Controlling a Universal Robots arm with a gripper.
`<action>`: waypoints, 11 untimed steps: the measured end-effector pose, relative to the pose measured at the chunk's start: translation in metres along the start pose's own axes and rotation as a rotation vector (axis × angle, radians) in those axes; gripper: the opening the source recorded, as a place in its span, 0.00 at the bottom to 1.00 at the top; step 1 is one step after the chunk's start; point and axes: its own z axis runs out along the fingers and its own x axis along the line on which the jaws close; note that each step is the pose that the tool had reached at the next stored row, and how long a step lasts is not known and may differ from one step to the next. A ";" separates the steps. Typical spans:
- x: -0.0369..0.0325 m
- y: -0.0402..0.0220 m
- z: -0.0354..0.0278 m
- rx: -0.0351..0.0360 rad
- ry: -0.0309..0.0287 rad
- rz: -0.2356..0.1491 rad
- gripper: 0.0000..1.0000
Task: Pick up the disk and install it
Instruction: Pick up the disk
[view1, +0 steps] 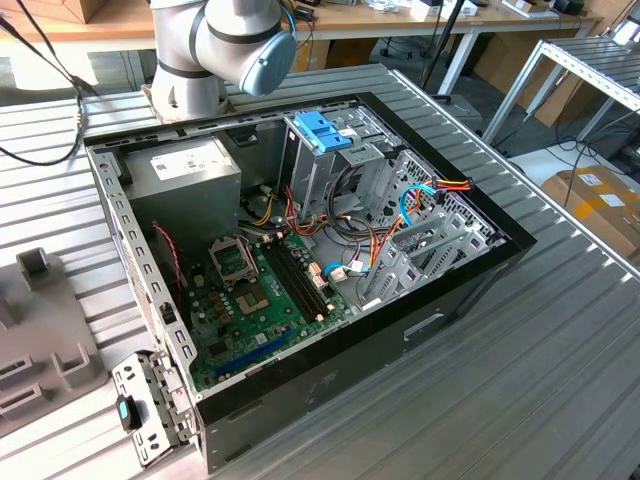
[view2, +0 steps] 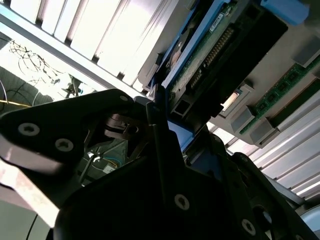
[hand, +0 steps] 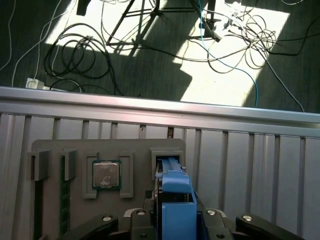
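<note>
The disk (hand: 175, 200) stands on edge with a blue rail on top. My gripper (hand: 175, 222) is shut on it, one dark finger (hand: 102, 225) on each flat side. Its far end lines up with the upright slot (hand: 167, 152) of a grey fixture tray (hand: 135, 150); whether it still sits in that slot is unclear. In the second wrist view the disk's green circuit-board side (view2: 210, 55) and blue rail (view2: 295, 10) show beside a finger (view2: 165, 165). In the exterior view the open computer case (view1: 400, 330) lies on the table, with a blue-handled drive cage (view1: 322, 130) inside.
The tray also holds a processor chip (hand: 106, 174) and memory sticks (hand: 64, 200). Beyond the table edge (hand: 150, 107), cables (hand: 75, 55) lie on the floor. Inside the case are a grey power-supply box (view1: 185, 170) and motherboard (view1: 250, 300). A small metal bracket (view1: 145, 405) lies near the case corner.
</note>
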 end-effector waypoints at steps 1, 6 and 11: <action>0.0000 0.0001 -0.0003 -0.0005 0.0001 0.000 0.37; -0.0001 0.0001 -0.0018 -0.0006 0.0000 0.000 0.37; -0.0003 0.0003 -0.0056 -0.0001 -0.0067 0.000 0.37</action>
